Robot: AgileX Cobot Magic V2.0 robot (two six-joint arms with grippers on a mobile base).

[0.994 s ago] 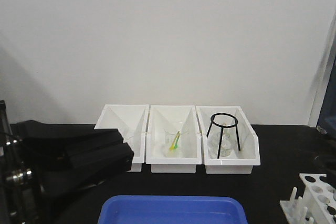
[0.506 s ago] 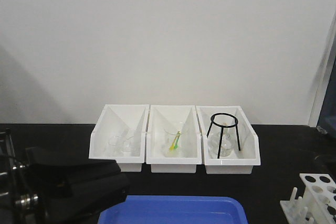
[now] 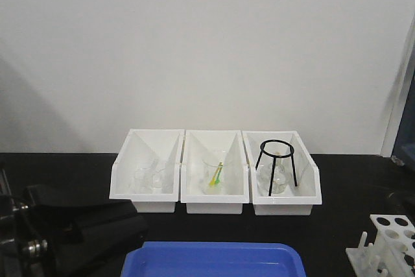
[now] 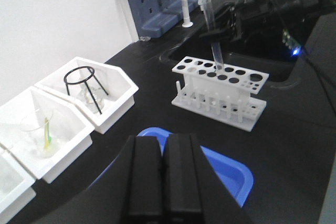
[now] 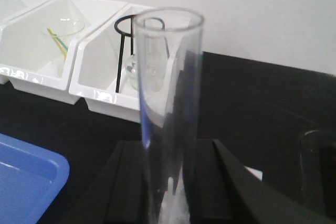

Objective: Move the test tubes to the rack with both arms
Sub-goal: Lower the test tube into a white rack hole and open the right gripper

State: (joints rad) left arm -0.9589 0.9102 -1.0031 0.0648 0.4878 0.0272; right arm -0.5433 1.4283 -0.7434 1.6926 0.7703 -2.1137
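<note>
A clear test tube (image 5: 168, 103) stands upright between my right gripper's (image 5: 169, 153) black fingers, which are shut on it. From the left wrist view, the right gripper (image 4: 211, 32) holds this test tube (image 4: 214, 43) slightly tilted, with its lower end at a hole in the top plate of the white rack (image 4: 220, 90). The rack (image 3: 389, 238) stands at the table's front right corner. My left gripper (image 4: 163, 141) hovers over the blue tray with its fingers pressed together and nothing between them. The left arm (image 3: 84, 238) fills the lower left of the front view.
Three white bins (image 3: 214, 202) line the back: small glassware in the left, a beaker with a yellow-green stick (image 3: 216, 174) in the middle, a black ring stand (image 3: 275, 163) in the right. A blue tray (image 3: 214, 261) lies at the front. A sink (image 4: 252, 64) lies behind the rack.
My left arm has dropped and pulled back toward the lower left, uncovering the left bin in the front view. The bins, tray and rack have not moved.
</note>
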